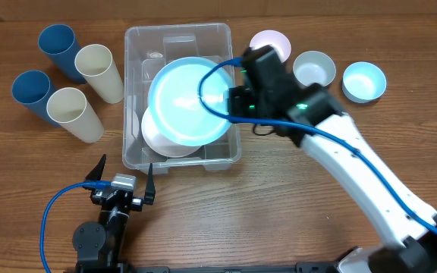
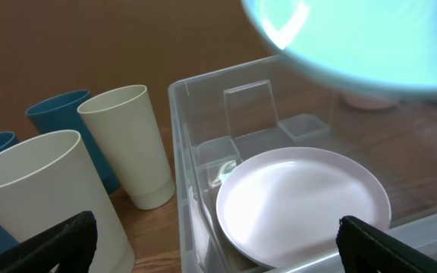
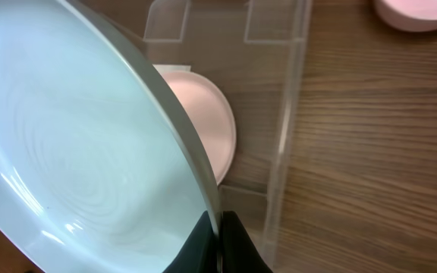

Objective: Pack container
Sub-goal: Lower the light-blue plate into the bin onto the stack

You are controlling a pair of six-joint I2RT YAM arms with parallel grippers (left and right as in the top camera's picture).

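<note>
The container (image 1: pixel 139 45) is a large clear plastic bin at the table's middle; it also shows in the left wrist view (image 2: pixel 184 144) and the right wrist view (image 3: pixel 290 114). A white plate (image 1: pixel 161 140) lies inside it, seen also in the left wrist view (image 2: pixel 302 201) and, pinkish, in the right wrist view (image 3: pixel 207 121). My right gripper (image 1: pixel 237 98) (image 3: pixel 218 227) is shut on the rim of a light blue plate (image 1: pixel 188 98) (image 3: pixel 67 152) (image 2: pixel 355 38), held above the container. My left gripper (image 1: pixel 124 178) (image 2: pixel 211 243) is open and empty, just in front of the container.
Two blue cups (image 1: pixel 55 49) (image 1: pixel 30 89) and two cream cups (image 1: pixel 97 68) (image 1: pixel 70 110) lie left of the container. A pink bowl (image 1: pixel 275 42), a white bowl (image 1: pixel 313 70) and a light blue bowl (image 1: pixel 364 81) sit to its right.
</note>
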